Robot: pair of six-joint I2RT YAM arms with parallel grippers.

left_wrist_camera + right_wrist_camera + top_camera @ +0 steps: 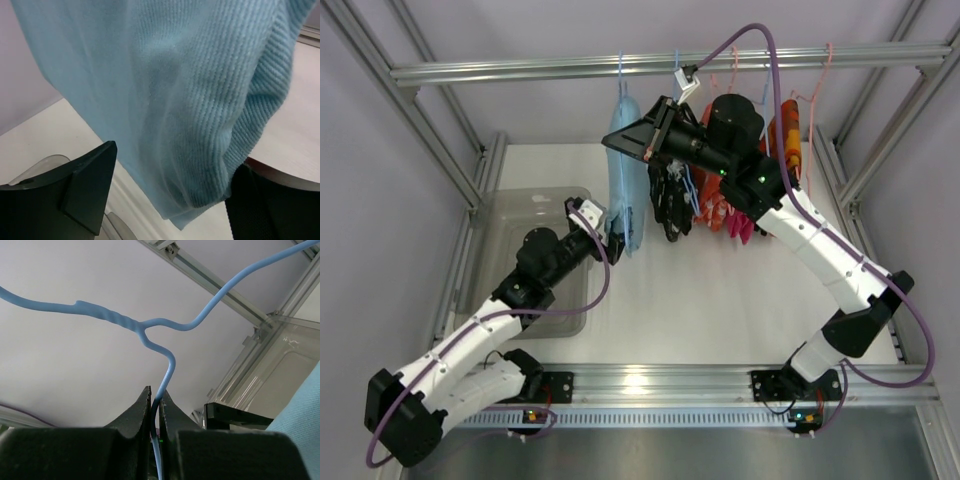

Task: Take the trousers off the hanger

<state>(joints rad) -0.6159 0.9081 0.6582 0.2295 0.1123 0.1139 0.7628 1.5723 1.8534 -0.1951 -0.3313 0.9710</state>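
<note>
Light blue ribbed trousers [625,170] hang from a thin blue wire hanger [621,75] on the overhead rail. In the right wrist view my right gripper [155,397] is shut on the hanger [130,324], pinching the wire just below its twisted neck. From above, that gripper [615,140] sits at the top of the trousers. My left gripper [607,232] is at their lower end. In the left wrist view it [177,165] stands open with the hem of the trousers [175,90] hanging between its fingers. The left finger is apart from the cloth; the right one is at the cloth's edge.
A clear plastic bin [520,215] stands on the table at the left, under the left arm. Other garments hang to the right on the same rail [520,70]: a black one [670,200], red and pink ones [720,212], an orange one [787,135]. Frame posts stand at both sides.
</note>
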